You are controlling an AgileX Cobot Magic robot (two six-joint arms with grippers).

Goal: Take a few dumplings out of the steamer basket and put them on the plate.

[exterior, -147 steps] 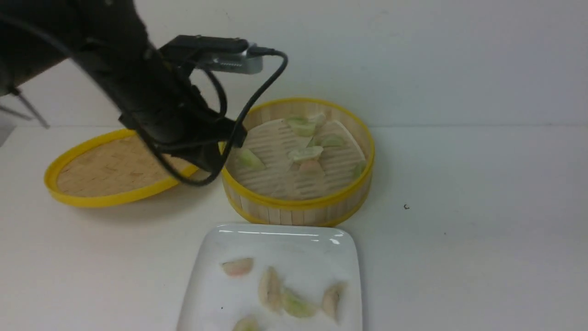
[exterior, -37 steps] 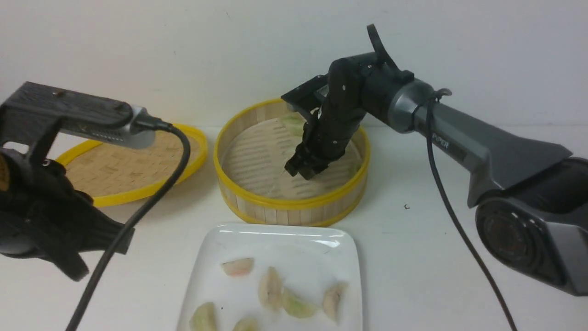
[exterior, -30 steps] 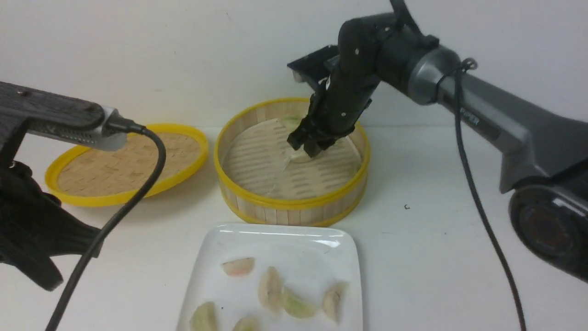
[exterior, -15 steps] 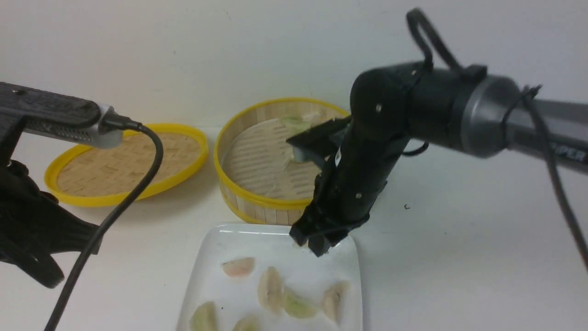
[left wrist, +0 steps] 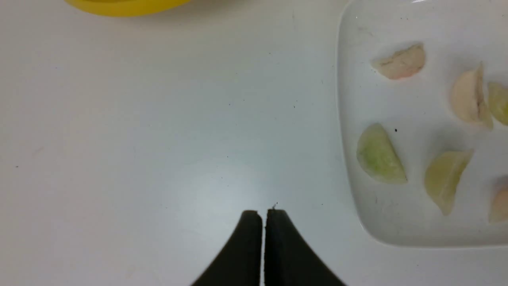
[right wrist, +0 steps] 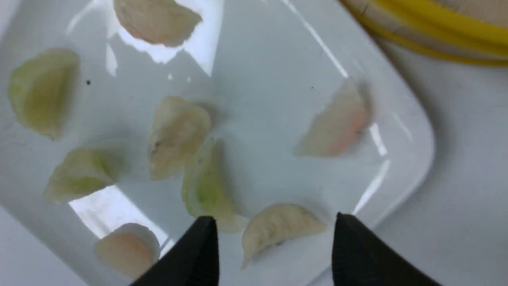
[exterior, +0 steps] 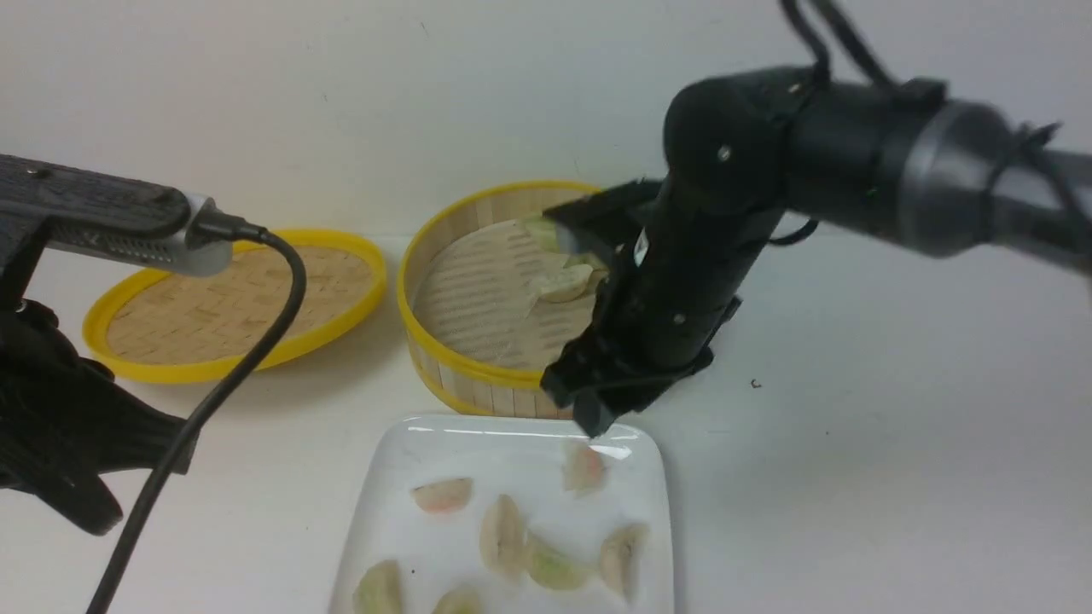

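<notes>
The steamer basket stands at the middle back and holds a few dumplings. The white plate lies in front of it with several dumplings, among them a pink one near its far right corner, also in the right wrist view. My right gripper hovers open and empty over the plate's far edge; in its wrist view a whitish dumpling lies on the plate below the jaws. My left gripper is shut and empty above bare table beside the plate.
A shallow woven lid with a yellow rim lies left of the basket. The left arm and its cable fill the front left. The right arm reaches in from the right over the basket's right side.
My right gripper left the basket, came forward to the plate and opened. One more pink dumpling now lies on the plate's far right part. The left arm pulled back to the left.
</notes>
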